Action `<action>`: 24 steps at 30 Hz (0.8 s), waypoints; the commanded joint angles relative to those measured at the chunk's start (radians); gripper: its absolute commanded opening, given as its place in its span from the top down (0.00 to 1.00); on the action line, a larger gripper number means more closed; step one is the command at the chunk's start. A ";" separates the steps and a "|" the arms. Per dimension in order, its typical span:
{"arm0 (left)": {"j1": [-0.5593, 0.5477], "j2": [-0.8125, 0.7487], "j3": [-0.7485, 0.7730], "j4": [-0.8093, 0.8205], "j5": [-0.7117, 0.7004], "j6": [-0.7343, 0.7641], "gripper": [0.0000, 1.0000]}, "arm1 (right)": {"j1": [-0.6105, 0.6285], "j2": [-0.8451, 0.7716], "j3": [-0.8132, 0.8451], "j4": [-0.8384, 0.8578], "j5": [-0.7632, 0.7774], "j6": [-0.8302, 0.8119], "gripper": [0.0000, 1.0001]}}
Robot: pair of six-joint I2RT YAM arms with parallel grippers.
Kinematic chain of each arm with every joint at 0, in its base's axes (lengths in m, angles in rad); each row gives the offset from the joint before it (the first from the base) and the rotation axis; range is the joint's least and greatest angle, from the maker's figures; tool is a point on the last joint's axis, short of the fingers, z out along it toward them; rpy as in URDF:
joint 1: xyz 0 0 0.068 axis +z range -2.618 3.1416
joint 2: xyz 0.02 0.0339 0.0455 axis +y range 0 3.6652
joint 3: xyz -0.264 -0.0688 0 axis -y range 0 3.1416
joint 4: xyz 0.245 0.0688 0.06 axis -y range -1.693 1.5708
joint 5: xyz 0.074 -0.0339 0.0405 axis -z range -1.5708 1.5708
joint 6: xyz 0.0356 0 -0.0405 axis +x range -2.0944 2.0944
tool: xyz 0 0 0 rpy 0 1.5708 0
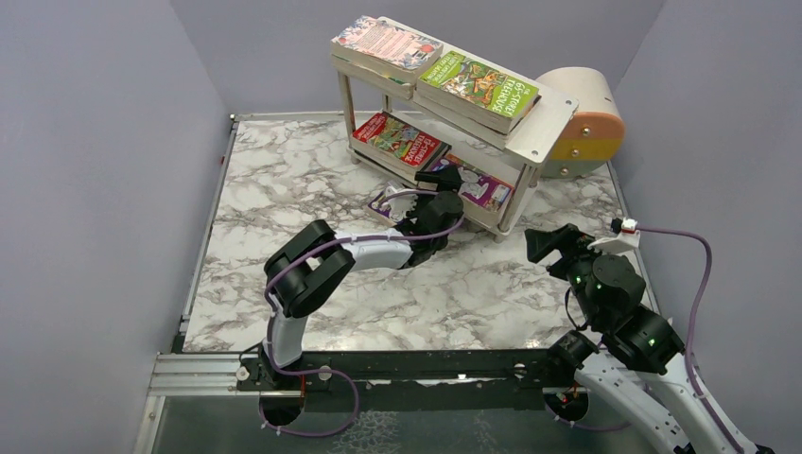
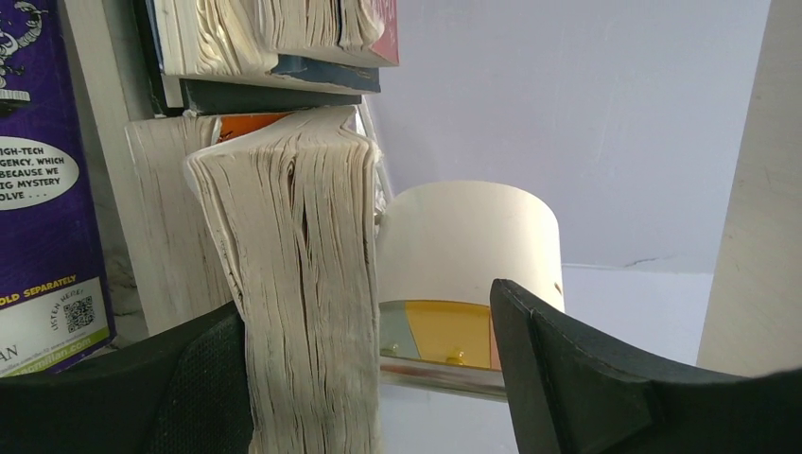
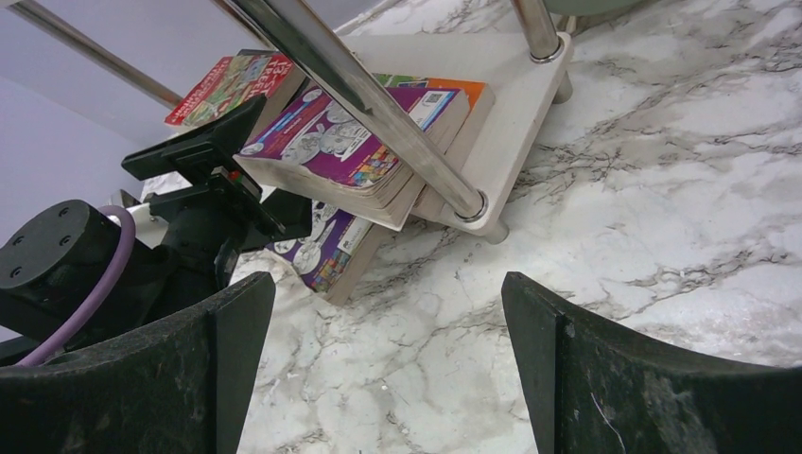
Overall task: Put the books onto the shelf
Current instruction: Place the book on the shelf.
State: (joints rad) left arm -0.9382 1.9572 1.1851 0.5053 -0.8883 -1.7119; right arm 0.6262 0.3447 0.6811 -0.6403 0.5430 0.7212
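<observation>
My left hand (image 1: 444, 180) is at the shelf's (image 1: 539, 128) lower tier, fingers apart. A book (image 2: 303, 265) stands page-edge toward me between them, touching one finger (image 2: 189, 378) and clear of the other. A purple book (image 3: 326, 251) lies on the counter (image 3: 662, 189), partly under that tier. On the top tier sit a pink book (image 1: 386, 43) and a green book (image 1: 478, 88). My right hand (image 3: 386, 284) hangs over the counter near the shelf's leg, spread wide and holding nothing.
</observation>
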 commanded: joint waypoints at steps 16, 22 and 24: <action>0.048 -0.095 -0.027 -0.289 0.076 -0.143 0.25 | -0.005 -0.008 -0.016 -0.001 -0.041 0.014 0.11; 0.076 -0.097 -0.030 -0.313 0.155 -0.084 0.16 | -0.005 0.007 -0.022 0.015 -0.041 0.010 0.11; 0.087 -0.098 -0.032 -0.310 0.194 -0.062 0.14 | -0.005 0.013 -0.024 0.023 -0.041 0.008 0.12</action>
State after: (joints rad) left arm -0.8749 1.9049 1.1595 0.2775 -0.7475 -1.7882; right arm 0.6262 0.3470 0.6674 -0.6376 0.5137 0.7284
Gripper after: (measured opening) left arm 0.835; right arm 0.887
